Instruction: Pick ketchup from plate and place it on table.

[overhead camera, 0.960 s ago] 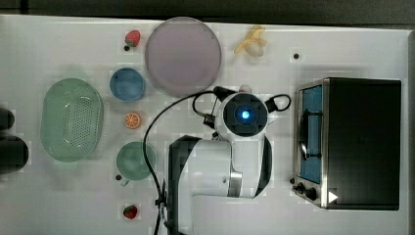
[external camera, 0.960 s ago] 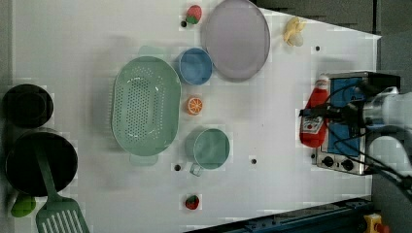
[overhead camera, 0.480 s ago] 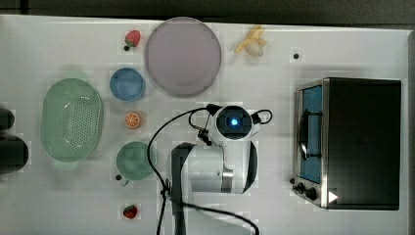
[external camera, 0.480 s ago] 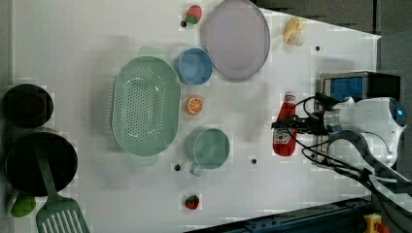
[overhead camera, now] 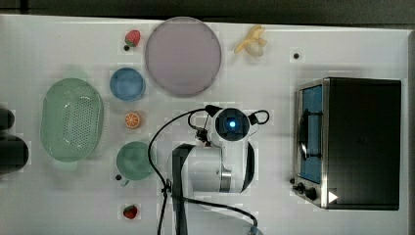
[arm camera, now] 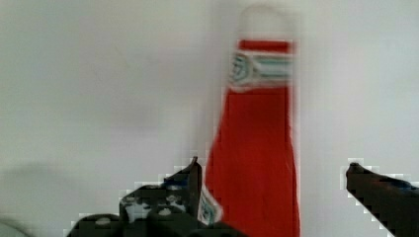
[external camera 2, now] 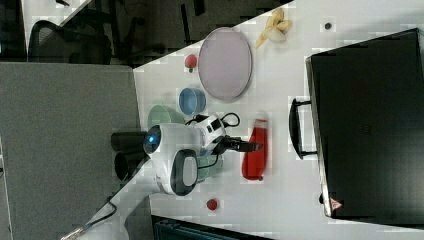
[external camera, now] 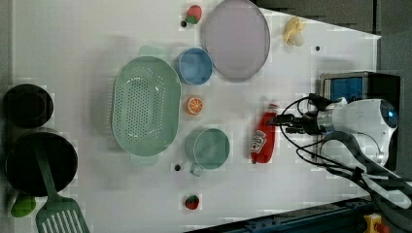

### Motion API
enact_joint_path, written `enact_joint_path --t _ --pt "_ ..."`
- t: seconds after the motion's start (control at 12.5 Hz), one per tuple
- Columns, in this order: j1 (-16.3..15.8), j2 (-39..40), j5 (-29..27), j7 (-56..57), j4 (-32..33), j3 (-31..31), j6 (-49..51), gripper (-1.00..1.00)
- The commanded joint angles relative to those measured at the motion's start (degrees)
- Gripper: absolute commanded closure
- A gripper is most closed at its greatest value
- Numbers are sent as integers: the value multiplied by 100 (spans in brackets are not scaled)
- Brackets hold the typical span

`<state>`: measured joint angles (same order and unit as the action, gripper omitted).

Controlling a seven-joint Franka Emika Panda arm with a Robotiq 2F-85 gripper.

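The ketchup, a small red bottle with a white label, lies on the white table between the green cup and the oven. It also appears in the right view as the ketchup. My gripper hovers over it, open. In the wrist view the ketchup lies between the spread fingers of the gripper: one fingertip is close by its side and the other stands apart. The lilac-grey plate sits bare at the back. In the top view my arm covers the bottle.
A toaster oven stands at the top view's right. A green cup, an orange slice, a blue bowl and a green colander lie to the top view's left. A strawberry and a banana flank the plate.
The arm carried the ketchup from beside the oven toward the left view's left and lower. The fingers have since spread apart, and the bottle now rests on the table.
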<state>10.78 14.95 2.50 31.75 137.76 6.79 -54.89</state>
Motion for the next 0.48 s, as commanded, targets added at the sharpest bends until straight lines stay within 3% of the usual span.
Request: enact_joint_path --t 0.08,0.24,0.48 --pt "4 -920 -26 -148 -311 48 81 -100" --pt "4 -1464 -26 -781 -535 43 420 -100" --pt "3 -2099 -26 -2187 -1130 53 1898 -100"
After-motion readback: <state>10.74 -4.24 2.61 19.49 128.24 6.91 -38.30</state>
